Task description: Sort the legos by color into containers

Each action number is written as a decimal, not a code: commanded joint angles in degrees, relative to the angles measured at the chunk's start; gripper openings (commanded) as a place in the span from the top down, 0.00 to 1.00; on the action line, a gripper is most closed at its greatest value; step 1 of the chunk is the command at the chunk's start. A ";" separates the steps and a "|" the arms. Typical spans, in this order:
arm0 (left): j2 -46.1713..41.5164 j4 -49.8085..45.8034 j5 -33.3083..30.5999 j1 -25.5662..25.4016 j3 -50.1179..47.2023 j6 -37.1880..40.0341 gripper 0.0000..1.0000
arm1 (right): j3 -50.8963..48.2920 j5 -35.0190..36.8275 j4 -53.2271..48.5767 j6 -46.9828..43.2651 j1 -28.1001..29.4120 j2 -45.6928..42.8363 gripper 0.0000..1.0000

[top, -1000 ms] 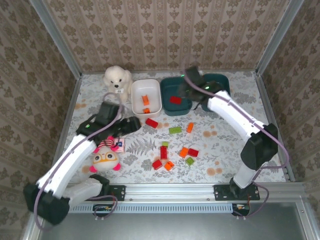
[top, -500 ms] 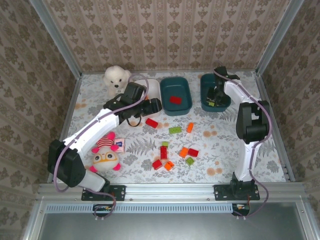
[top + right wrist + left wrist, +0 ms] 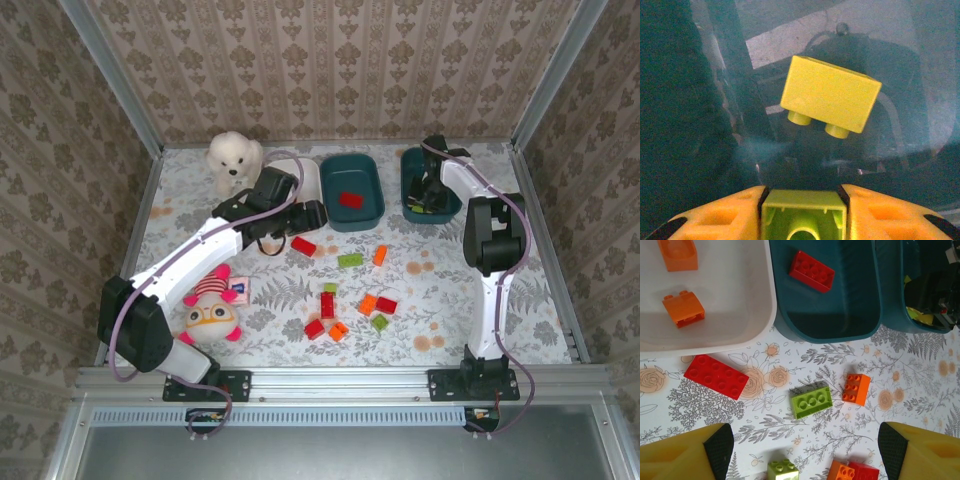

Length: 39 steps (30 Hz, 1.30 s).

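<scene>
The right hand (image 3: 802, 200) is down in the far-right teal bin (image 3: 408, 178), at about one o'clock on the table (image 3: 450, 290). It is clenched on a lime green brick (image 3: 802, 215) that fills the gap between its yellow fingers (image 3: 725, 215). Just past it, at twelve o'clock from the hand, a yellow brick (image 3: 830, 95) lies loose on the bin floor, studs pointing back toward the hand.

The left hand (image 3: 804, 447) hangs released over the table with nothing between its spread fingers (image 3: 715, 447), near the front edges of the white bin (image 3: 730, 335) and the middle teal bin (image 3: 840, 305). The white bin, at eleven o'clock, holds two orange bricks (image 3: 683, 308). The middle teal bin, at twelve, holds one red brick (image 3: 811, 271).

Still loose on the table are a long red brick (image 3: 716, 376) just in front of the white bin, then a lime brick (image 3: 812, 399) and an orange brick (image 3: 856, 388) side by side toward three o'clock of it. Nearer the arms, around six o'clock, lies a cluster of red, orange and lime bricks (image 3: 350, 312).

A white plush dog (image 3: 234, 155) sits at ten o'clock beside the white bin. A pink-and-white doll (image 3: 210, 315) lies at eight o'clock, and a small pink card (image 3: 240, 291) touches it; any print on the card is too small to read.
</scene>
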 commanded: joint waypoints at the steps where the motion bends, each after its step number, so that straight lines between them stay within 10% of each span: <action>1: -1.06 -2.75 -0.96 -1.08 -0.71 0.90 0.21 | 2.55 -0.21 -2.87 -0.67 0.09 -0.24 0.49; 12: 0.53 -6.99 0.35 -6.77 0.40 7.67 0.21 | 1.31 2.22 -4.21 0.75 1.44 -16.62 0.37; 22: 10.34 -12.35 2.37 -19.73 6.95 21.03 0.21 | -25.15 5.24 -2.01 6.05 12.08 -52.61 0.35; 30: 11.54 -21.70 -15.45 -17.59 6.62 11.50 0.12 | -41.41 3.31 -6.66 12.66 18.93 -71.84 0.31; 39: 9.28 -3.40 -18.22 -10.32 -7.92 -3.37 0.00 | -41.04 1.88 -6.04 10.73 19.90 -71.94 0.30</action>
